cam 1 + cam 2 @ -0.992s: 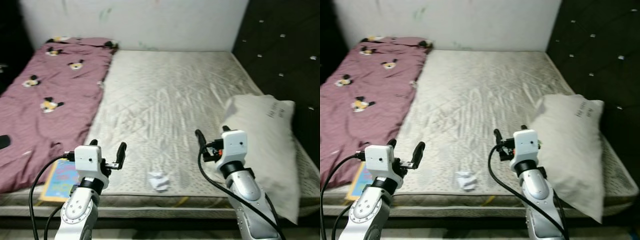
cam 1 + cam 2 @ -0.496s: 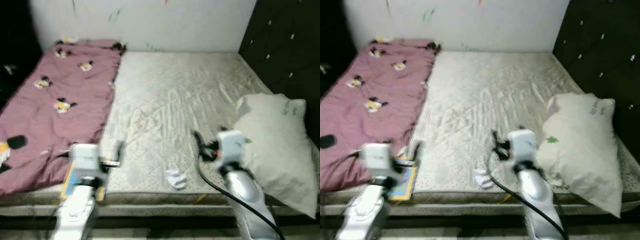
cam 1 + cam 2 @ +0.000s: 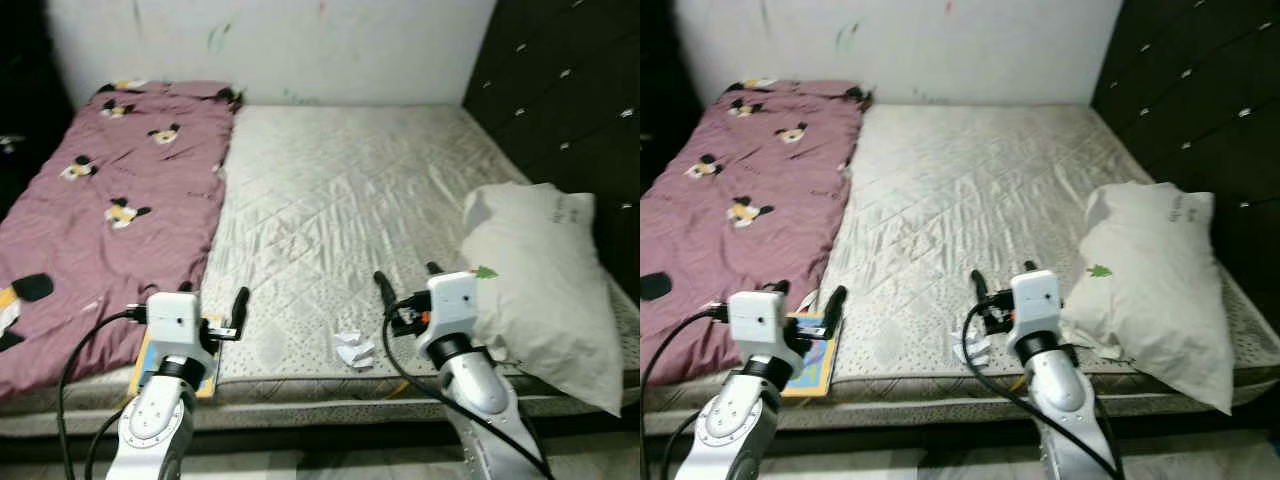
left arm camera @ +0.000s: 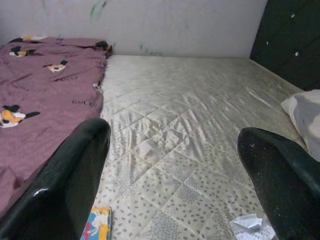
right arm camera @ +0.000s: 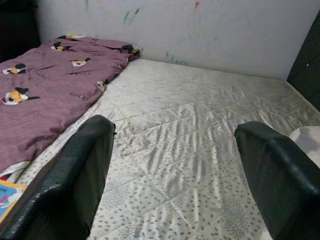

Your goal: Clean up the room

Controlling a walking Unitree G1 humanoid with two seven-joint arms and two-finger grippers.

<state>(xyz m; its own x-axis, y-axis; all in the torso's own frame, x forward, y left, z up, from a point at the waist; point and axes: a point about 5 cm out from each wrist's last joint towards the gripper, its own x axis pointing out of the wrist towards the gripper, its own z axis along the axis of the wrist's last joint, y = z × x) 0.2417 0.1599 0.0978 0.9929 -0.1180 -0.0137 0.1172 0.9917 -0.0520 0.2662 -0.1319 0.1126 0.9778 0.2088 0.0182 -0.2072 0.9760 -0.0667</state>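
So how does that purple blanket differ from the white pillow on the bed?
The purple blanket lies spread flat along the robot's left side of the mattress; the white pillow sits plump at the right edge. The blanket carries small cartoon prints; the pillow is plain apart from small marks. Both rest on the mattress.

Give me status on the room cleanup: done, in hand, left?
Done: nothing visibly tidied yet. In hand: nothing; the left gripper and right gripper are both open and empty, raised over the mattress near edge. Left: the crumpled paper at that edge, the colourful book by the purple blanket, and the pillow lying askew on the right.
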